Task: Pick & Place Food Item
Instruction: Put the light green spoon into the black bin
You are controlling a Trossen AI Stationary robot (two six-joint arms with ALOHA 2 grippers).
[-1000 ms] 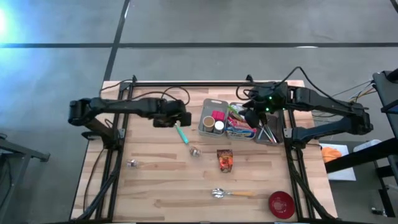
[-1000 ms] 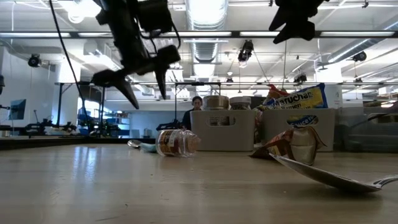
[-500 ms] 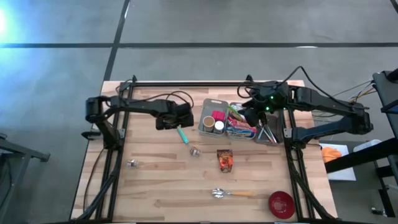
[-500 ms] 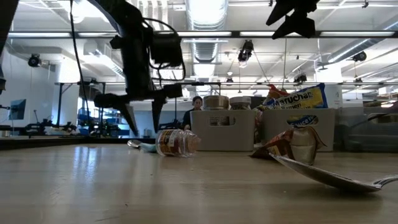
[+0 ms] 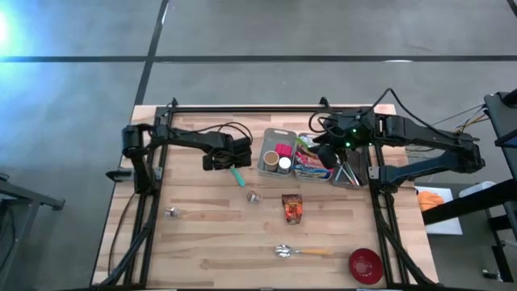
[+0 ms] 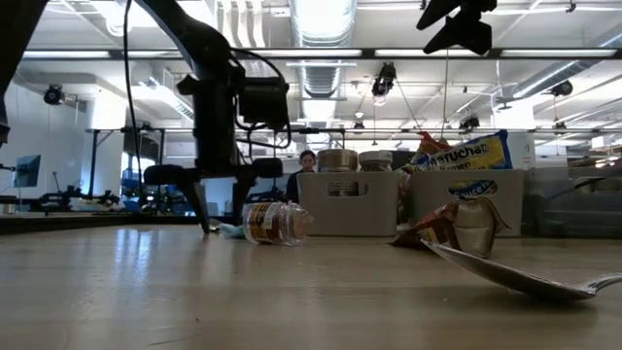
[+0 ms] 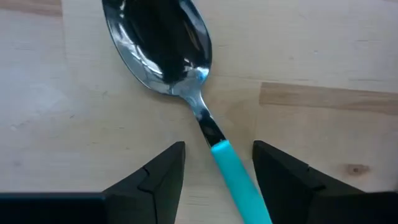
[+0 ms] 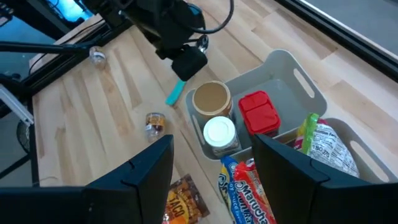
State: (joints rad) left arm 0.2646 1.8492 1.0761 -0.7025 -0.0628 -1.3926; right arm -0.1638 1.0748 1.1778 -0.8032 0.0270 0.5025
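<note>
A spoon with a teal handle lies flat on the wooden table. Its steel bowl faces up. My left gripper points straight down over it, fingertips at the tabletop. It is open, one finger on either side of the teal handle, with a gap showing on both sides. A small jar lies on its side nearby. A crumpled snack bag lies right of the jar. My right gripper hangs open high above the bins, holding nothing.
Two grey bins at the far middle hold cans, a red lid and noodle packs. A wooden-handled spoon and a red bowl lie near the front edge. A small clear jar lies at the left.
My left gripper has come down to the tabletop, ending astride the teal spoon's handle. Its fingers have drawn closer together on the way. The spoon and jar have stayed put.
</note>
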